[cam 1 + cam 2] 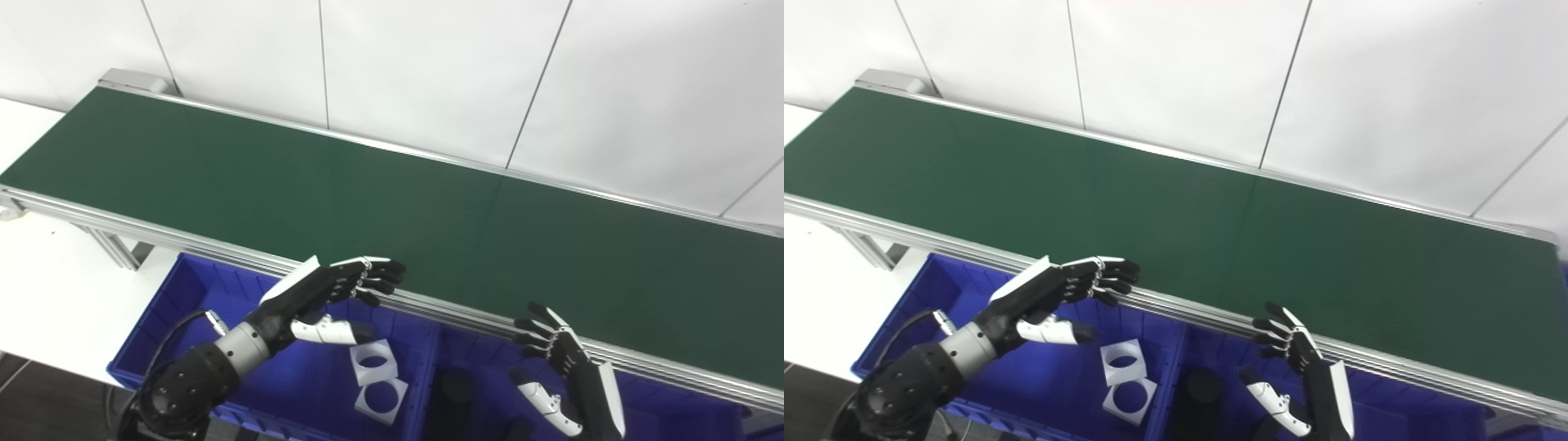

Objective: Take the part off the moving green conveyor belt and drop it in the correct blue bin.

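Observation:
The green conveyor belt runs from far left to near right and carries no part that I can see. My left hand hovers open over the left blue bin, fingers reaching toward the belt's near rail. My right hand is open above the right blue bin, fingers spread just short of the rail. Two white square parts with round holes lie in the left bin. A dark round part rests in the right bin.
The belt's aluminium rail runs between the hands and the belt. A white table lies left of the bins. A white panelled wall stands behind the belt.

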`<state>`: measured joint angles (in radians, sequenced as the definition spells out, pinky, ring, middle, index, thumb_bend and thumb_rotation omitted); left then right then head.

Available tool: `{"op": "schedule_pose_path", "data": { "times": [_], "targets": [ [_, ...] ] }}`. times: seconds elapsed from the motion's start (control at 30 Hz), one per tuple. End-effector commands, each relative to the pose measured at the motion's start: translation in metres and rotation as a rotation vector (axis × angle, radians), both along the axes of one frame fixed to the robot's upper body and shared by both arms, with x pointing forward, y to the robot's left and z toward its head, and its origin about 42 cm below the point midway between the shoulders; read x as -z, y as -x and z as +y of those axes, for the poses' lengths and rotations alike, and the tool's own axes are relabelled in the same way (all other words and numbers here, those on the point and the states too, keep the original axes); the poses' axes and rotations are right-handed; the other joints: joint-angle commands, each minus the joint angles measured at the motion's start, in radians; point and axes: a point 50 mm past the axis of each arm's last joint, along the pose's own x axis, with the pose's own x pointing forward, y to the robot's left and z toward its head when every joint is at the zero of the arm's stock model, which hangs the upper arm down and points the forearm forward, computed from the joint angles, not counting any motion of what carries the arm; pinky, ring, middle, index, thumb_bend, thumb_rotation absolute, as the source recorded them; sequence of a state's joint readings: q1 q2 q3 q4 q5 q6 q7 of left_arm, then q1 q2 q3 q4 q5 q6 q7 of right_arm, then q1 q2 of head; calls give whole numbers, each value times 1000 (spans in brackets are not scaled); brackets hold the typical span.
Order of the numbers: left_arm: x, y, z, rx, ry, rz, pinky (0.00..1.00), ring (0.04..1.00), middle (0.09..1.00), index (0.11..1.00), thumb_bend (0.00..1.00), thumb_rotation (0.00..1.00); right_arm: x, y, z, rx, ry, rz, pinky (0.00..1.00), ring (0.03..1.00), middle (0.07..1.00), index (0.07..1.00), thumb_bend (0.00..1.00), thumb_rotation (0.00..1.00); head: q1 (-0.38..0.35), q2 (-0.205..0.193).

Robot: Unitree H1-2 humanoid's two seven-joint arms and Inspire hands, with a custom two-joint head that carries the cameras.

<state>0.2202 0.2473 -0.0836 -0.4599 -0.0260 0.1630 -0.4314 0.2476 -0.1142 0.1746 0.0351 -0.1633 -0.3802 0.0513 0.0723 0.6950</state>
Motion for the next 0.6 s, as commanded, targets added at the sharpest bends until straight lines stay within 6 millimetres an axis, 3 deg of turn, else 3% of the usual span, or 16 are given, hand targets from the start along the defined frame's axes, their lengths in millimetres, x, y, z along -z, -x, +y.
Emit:
{"op": "schedule_pose_path", "data": {
  "times": [0.0,0.13,0.23,0.47,0.57],
  "targets": [
    [-11,-4,-3,-12,48,-88,650,735,767,805,986,717,-9,-2,5,-9,-19,-76,592,673,746,840,668,573,0,1],
    [-1,-8,-9,-43,115,-99,630,717,753,790,1000,719,-6,1,9,-10,-17,-77,586,670,744,841,668,577,-52,-22],
    [17,-11,-14,-62,166,-78,639,716,754,775,996,671,-3,2,13,-9,-23,-67,585,669,742,837,668,566,-90,-38],
    [85,-10,-34,-138,249,42,727,780,801,782,999,646,-1,7,27,-14,-29,-65,582,671,743,836,676,595,-207,-53],
    [98,-4,-36,-143,257,54,741,800,819,791,976,644,1,9,34,-9,-42,-62,590,673,745,835,658,588,-235,-58]
  ]
}}
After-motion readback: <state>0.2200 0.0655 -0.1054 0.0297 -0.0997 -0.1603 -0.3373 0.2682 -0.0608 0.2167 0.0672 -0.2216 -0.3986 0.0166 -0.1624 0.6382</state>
